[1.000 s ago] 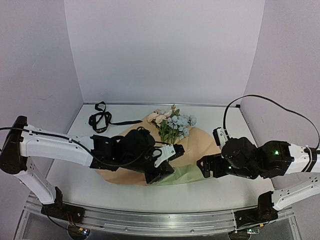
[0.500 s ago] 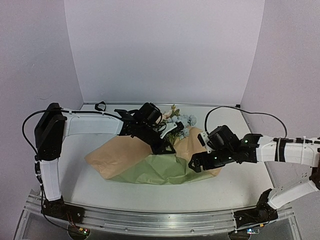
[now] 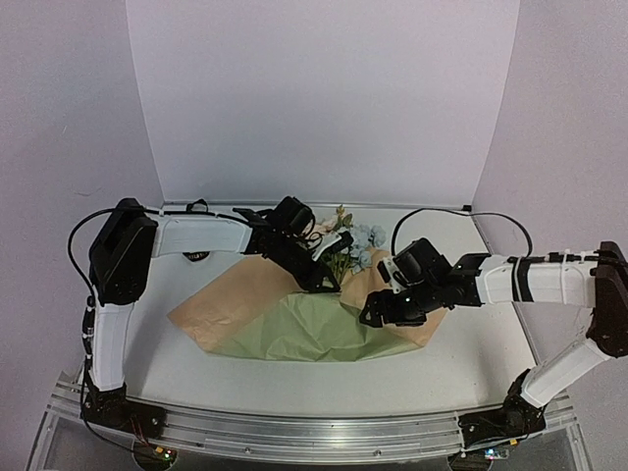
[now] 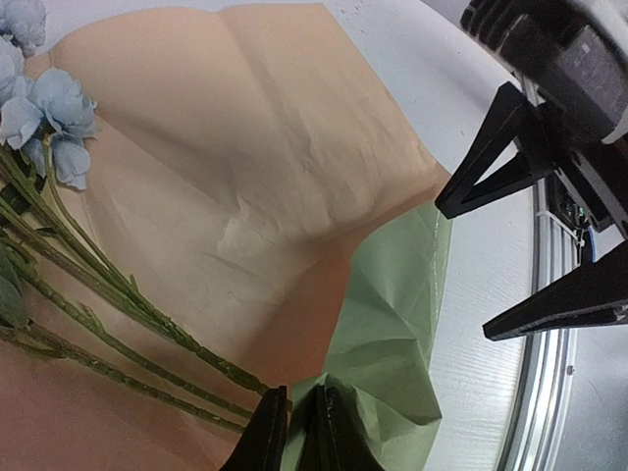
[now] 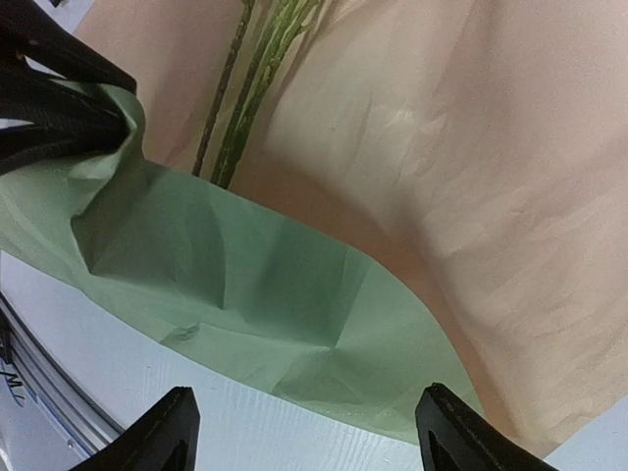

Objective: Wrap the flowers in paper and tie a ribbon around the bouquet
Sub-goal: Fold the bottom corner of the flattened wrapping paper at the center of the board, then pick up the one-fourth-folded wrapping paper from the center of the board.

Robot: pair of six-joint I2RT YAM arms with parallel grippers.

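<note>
The paper (image 3: 235,299) lies tan side up on the table, with its near edge folded over so an olive-green flap (image 3: 314,332) shows. The flowers (image 3: 351,240) rest on the paper at the back, and their green stems (image 4: 118,324) run toward my left gripper (image 4: 294,432). That gripper is shut on a pinched peak of the green flap (image 4: 392,334), lifted beside the stems. My right gripper (image 5: 304,422) stands open and wide over the flap's near edge (image 5: 324,324), holding nothing. The ribbon (image 3: 199,207) is mostly hidden behind my left arm.
White walls close the table at the back and on both sides. A metal rail (image 3: 314,437) runs along the near edge. In the left wrist view, my right gripper (image 4: 466,273) hangs close to the right of the flap.
My left gripper has carried the paper's edge from the near side up toward the stems, turning the green side up. My right gripper has moved left to the flap and narrowed slightly.
</note>
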